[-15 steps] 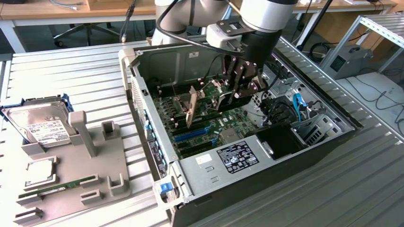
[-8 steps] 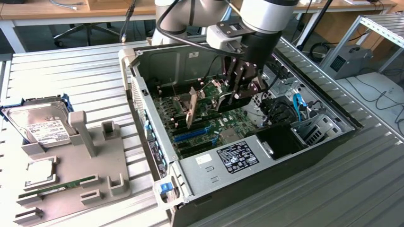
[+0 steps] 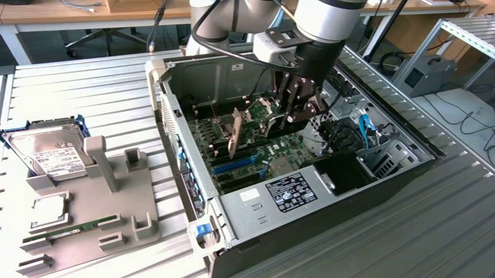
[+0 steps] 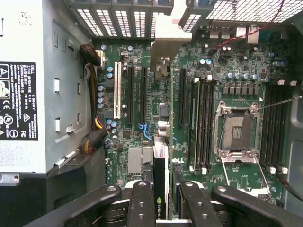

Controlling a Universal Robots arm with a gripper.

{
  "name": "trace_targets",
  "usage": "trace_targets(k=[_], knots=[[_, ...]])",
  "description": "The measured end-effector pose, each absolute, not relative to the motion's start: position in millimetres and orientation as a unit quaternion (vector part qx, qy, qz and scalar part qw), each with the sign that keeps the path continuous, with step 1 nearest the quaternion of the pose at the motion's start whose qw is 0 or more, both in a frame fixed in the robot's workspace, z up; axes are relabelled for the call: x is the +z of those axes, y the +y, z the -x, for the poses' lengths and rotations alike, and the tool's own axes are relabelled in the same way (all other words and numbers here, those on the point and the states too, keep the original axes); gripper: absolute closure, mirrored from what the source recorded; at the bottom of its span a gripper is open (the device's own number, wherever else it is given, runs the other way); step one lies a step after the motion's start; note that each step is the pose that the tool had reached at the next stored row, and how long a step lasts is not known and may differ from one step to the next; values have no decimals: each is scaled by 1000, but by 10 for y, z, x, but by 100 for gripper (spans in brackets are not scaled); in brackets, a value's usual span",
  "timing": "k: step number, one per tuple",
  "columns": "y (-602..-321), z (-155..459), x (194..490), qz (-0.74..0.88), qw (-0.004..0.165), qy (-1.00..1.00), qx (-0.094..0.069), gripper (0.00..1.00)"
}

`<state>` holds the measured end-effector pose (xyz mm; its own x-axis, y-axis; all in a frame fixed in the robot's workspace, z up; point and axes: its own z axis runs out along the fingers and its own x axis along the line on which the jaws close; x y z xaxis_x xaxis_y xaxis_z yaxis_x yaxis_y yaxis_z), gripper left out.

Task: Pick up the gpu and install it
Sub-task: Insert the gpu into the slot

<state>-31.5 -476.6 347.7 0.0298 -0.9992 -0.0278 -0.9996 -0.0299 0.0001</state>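
There's a green Nvidia eye logo on the edge of the gpu (image 4: 160,189), seen edge-on in the wrist view. The power supply (image 4: 21,90) carries a black label with white print and certification marks, too fine to read. In the exterior view, its label (image 3: 289,191) shows white print, unreadable. The hard drive (image 3: 54,152) bears a white label, text illegible.

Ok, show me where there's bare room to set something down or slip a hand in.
Free: ribbed table between the hard drive and the computer case, and the table's corner past the case at the exterior view's right. Crowded: inside the case, where the gripper holds the gpu over the motherboard; the parts tray.
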Motion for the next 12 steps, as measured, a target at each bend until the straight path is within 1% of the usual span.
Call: trace_targets(k=[12], knots=[[-4780,316,3457,718,10,696,10,74]])
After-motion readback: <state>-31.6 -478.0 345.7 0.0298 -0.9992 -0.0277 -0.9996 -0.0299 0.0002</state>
